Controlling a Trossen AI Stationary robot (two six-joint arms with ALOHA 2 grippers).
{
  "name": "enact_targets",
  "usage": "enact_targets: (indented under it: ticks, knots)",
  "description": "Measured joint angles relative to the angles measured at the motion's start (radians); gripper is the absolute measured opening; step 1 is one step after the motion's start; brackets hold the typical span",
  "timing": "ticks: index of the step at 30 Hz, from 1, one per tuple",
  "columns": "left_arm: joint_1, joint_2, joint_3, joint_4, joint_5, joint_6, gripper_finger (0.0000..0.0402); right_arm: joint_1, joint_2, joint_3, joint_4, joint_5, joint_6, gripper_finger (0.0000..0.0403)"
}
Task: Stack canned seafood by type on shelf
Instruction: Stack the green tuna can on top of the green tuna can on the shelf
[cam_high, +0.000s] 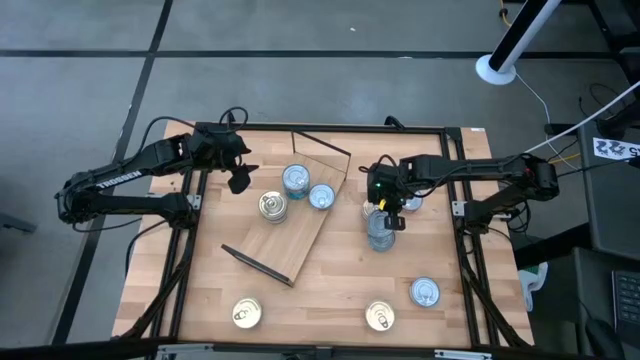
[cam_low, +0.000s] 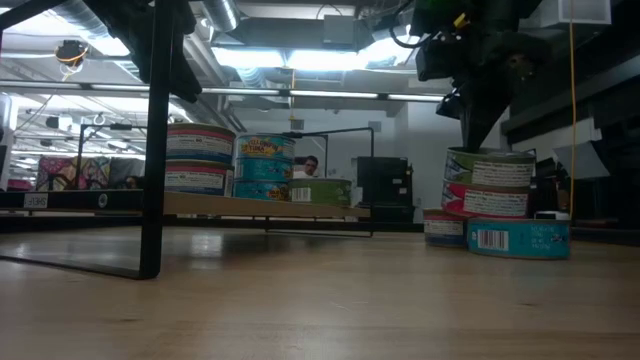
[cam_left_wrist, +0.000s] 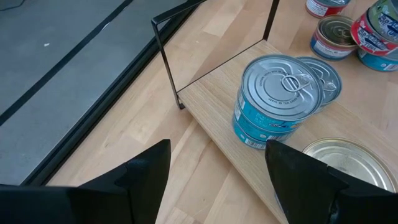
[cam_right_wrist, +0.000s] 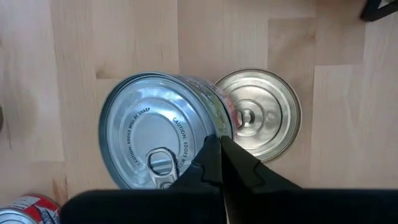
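While wide apart and empty, left fingers (cam_left_wrist: 143, 174); right fingers (cam_right_wrist: 214, 162) shut, empty; three tin tops (cam_high: 296, 180) on shelf (cam_high: 290, 245).

The plywood shelf (cam_high: 290, 228) lies angled on the table (cam_high: 330, 300) with several tins (cam_high: 296, 180) on it. The left gripper (cam_high: 240, 178) hovers at the shelf's left edge. The right gripper (cam_high: 386, 215), right of the shelf, sits over a silver-topped tin (cam_high: 380, 236).
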Motion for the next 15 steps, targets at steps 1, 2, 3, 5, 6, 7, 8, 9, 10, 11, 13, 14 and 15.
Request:
enact_targets:
  ticks: [1,2,3,5,6,7,8,9,10,11,13,14,15]
  knots:
    - [0.0,0.0,0.0,0.0,0.0,0.0,0.0258,0.0,0.0,0.0,0.0,-0.009,0.0,0.0]
    - [0.0,0.0,0.0,0.0,0.0,0.0,0.0258,0.0,0.0,0.0,0.0,-0.017,0.0,0.0]
    - [0.0,0.0,0.0,0.0,0.0,0.0,0.0258,0.0,0.0,0.0,-0.001,-0.021,0.0,0.0]
    - [0.0,0.0,0.0,0.0,0.0,0.0,0.0258,0.0,0.0,0.001,-0.004,-0.021,0.0,0.0]
    - [0.0,0.0,0.0,0.0,0.0,0.0,0.0258,0.0,0.0,0.001,-0.006,-0.021,0.0,0.0]
    - [0.0,0.0,0.0,0.0,0.0,0.0,0.0258,0.0,0.0,0.001,-0.007,-0.021,0.0,0.0]
    - [0.0,0.0,0.0,0.0,0.0,0.0,0.0258,0.0,0.0,0.001,-0.007,-0.021,0.0,0.0]
    - [0.0,0.0,0.0,0.0,0.0,0.0,0.0258,0.0,0.0,0.001,-0.007,-0.021,-0.001,0.0]
    - [0.0,0.0,0.0,0.0,0.0,0.0,0.0258,0.0,0.0,0.001,-0.007,-0.021,-0.001,0.0]
    - [0.0,0.0,0.0,0.0,0.0,0.0,0.0258,0.0,0.0,0.001,-0.007,-0.021,-0.001,0.0]
    - [0.0,0.0,0.0,0.0,0.0,0.0,0.0258,0.0,0.0,0.001,-0.007,-0.021,-0.001,0.0]
    - [0.0,0.0,0.0,0.0,0.0,0.0,0.0258,0.0,0.0,0.001,-0.007,-0.021,-0.003,0.0]
    - [0.0,0.0,0.0,0.0,0.0,0.0,0.0258,0.0,0.0,0.001,-0.008,-0.021,-0.007,0.0]
